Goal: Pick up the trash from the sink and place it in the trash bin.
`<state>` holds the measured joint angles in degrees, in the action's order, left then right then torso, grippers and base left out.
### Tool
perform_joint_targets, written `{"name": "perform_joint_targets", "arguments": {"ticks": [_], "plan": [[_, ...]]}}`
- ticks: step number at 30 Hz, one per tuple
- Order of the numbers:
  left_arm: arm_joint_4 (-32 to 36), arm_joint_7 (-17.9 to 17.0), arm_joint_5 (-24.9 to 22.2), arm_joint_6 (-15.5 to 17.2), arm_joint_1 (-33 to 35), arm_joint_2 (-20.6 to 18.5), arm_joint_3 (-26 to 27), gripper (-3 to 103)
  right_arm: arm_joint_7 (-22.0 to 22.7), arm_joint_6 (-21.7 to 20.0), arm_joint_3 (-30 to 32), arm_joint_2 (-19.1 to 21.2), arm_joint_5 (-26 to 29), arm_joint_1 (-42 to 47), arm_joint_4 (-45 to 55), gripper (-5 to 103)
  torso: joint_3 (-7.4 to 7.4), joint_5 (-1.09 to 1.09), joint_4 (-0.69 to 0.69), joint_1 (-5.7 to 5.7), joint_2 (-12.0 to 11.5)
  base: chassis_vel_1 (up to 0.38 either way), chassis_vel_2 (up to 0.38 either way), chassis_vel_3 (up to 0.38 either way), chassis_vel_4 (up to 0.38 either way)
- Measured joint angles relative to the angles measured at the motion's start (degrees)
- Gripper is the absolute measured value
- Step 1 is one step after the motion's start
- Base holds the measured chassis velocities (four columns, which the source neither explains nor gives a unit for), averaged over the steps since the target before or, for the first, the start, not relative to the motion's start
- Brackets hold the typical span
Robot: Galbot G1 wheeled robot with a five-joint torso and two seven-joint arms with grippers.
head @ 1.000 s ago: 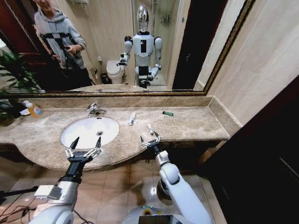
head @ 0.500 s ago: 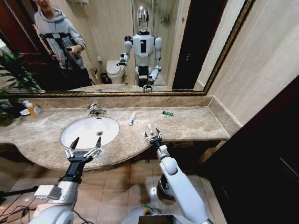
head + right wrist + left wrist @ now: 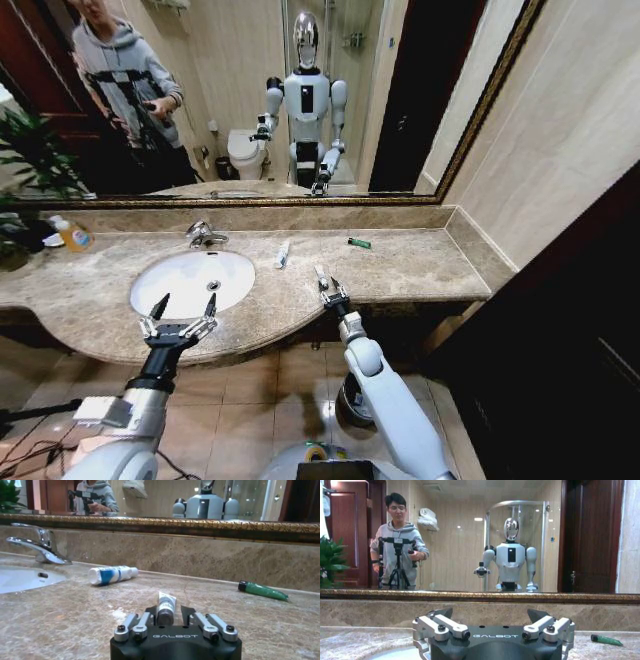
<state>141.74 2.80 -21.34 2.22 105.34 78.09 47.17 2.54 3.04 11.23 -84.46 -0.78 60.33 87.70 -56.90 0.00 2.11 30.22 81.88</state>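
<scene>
Mottled brown marble countertop runs wall to wall under a gold-framed mirror, with the white oval sink and its chrome faucet set in on my left. Beige wall panel on the right, tiled floor below.

Trash on the marble, none in the basin that I can see:
- small white tube, near the counter's front edge
- white-and-blue tube, lying beside the sink rim
- green piece, near the backsplash, well apart from the others

Right gripper is low on the counter with its fingers closed in around the small white tube's near end; I can't tell if they've fully clamped it.

Left gripper hangs over the front edge of the sink, jaws spread wide, nothing in them.

Orange soap bottle sits far left by a green plant.
</scene>
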Motion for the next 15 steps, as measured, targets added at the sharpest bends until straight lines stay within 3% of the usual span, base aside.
{"name": "perform_joint_targets", "arguments": {"ticks": [6, 15], "plan": [[0.0, 0.0, 0.0, 0.0, 0.0, 0.0, 0.0, 100, -0.42, 0.26, -0.06, -0.11, -0.26, 0.74, 0.37, 19, 0.0, 0.0, 0.0, 0.0, 0.0, 0.0, 0.0, 0.0, 0.0], [0.0, 0.0, 0.0, 0.0, 0.0, 0.0, 0.0, 100, -1.66, 2.0, 0.75, 0.45, 1.71, 1.8, 2.12, 18, 0.0, 0.01, 0.0, 0.0, 0.0, 0.0, 0.0, 0.0, 0.0]]}}
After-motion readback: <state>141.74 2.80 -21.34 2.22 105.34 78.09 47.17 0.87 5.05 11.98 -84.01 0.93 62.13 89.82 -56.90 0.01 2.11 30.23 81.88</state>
